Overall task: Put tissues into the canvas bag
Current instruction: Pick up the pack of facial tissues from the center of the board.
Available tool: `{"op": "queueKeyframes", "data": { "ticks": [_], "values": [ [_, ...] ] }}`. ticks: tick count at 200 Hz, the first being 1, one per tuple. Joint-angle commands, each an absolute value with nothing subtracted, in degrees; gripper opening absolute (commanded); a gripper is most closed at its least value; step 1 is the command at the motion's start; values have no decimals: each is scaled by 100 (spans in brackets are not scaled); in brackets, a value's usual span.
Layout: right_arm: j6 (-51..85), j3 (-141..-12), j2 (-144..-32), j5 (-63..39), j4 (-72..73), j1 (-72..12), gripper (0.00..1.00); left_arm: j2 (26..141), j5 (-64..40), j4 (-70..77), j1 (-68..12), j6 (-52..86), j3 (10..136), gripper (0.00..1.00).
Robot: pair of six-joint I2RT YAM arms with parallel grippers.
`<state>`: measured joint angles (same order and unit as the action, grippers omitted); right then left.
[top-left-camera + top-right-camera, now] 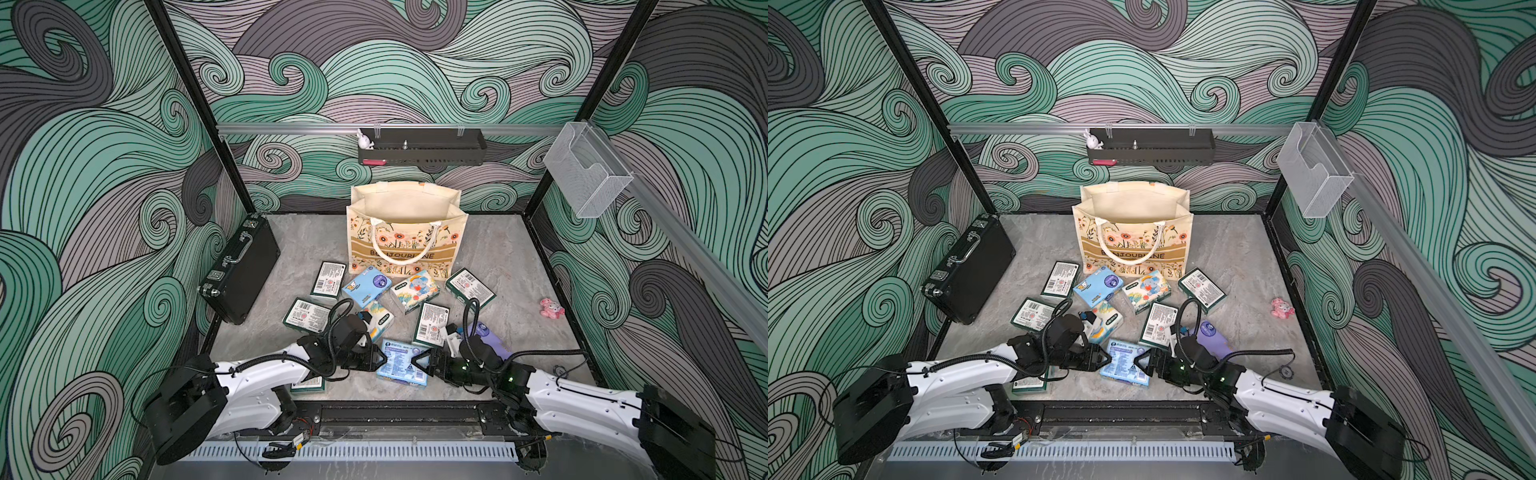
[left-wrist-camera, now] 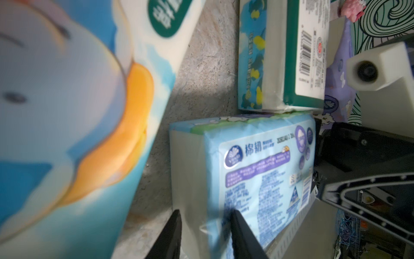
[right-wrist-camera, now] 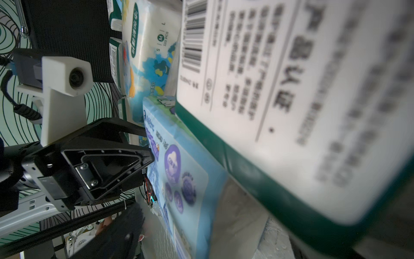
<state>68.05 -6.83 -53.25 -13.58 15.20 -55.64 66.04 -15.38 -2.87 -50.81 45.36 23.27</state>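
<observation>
The canvas bag (image 1: pixel 409 249) (image 1: pixel 1133 245) stands open and upright at the back of the table. Several tissues lie scattered in front of it. Nearest the front edge lies a light blue pack (image 1: pixel 401 362) (image 2: pixel 257 170) (image 3: pixel 179 170). My left gripper (image 1: pixel 381 358) (image 1: pixel 1105 360) (image 2: pixel 205 212) pinches that pack's left end, one finger on each face. My right gripper (image 1: pixel 420 360) (image 1: pixel 1140 362) is spread open at the pack's right end. Beside it lie a green-and-white pack (image 1: pixel 432 324) and a purple pack (image 1: pixel 487 332). Close by the left wrist is a duck-printed pack (image 1: pixel 380 322).
A black briefcase (image 1: pixel 241 270) leans against the left wall. A small pink toy (image 1: pixel 552 308) sits near the right wall. On the back rail hangs a black shelf (image 1: pixel 422 147), and on the right rail a clear holder (image 1: pixel 586 170). A green pack (image 1: pixel 309 384) lies under my left arm.
</observation>
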Motion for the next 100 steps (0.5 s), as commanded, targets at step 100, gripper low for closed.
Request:
{"op": "queueKeyframes", "data": {
  "ticks": [100],
  "values": [
    [6861,-926,-6602,-1651,2550,-5554,78,6211,-1012,-701,-5045,4447,1927,27]
  ]
}}
